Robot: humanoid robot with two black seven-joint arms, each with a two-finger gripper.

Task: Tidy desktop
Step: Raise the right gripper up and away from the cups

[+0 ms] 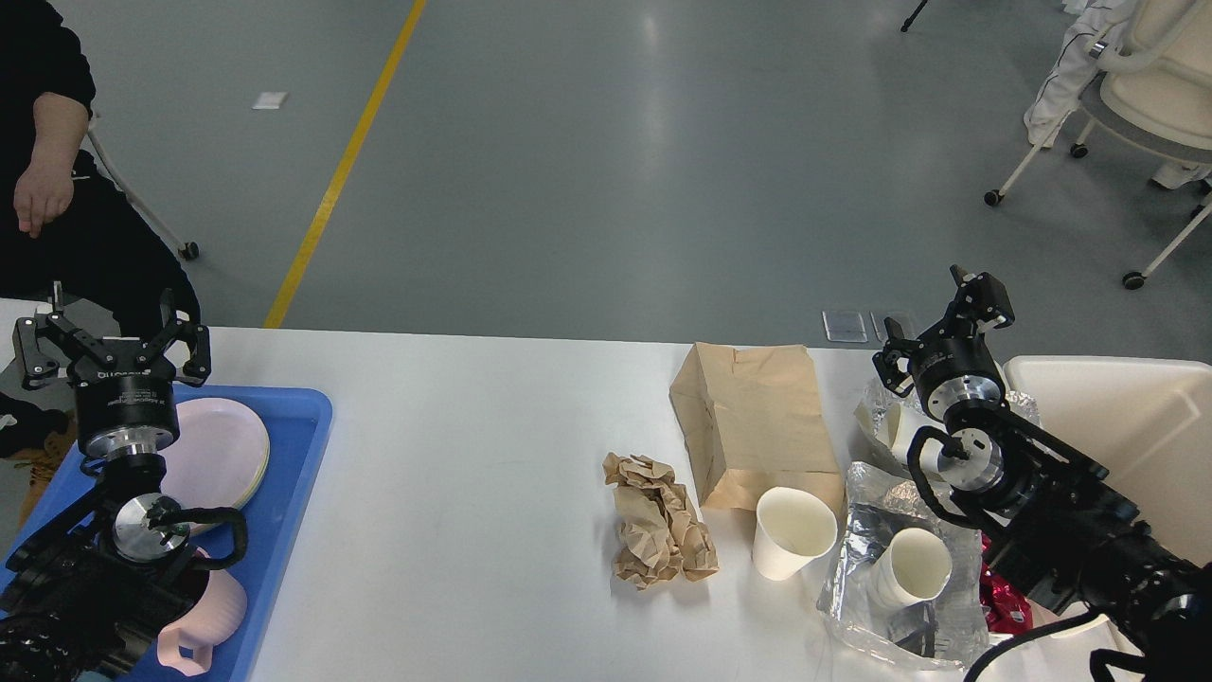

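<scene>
Two black jointed arms, silver ring flanges (bolted), looping black cables, left tool (112, 339) with white lettering

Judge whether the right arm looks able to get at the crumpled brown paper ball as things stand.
Probably yes: the right gripper is open and empty, and the crumpled paper lies uncovered on the desktop, though an upright paper cup stands between.

Part of the pink mug (204, 625) on the blue tray (289, 493) is hidden by the left arm. The tray's left side is cut off by the frame. The cream bin (1127, 426), right of the tray, is cropped too.
</scene>
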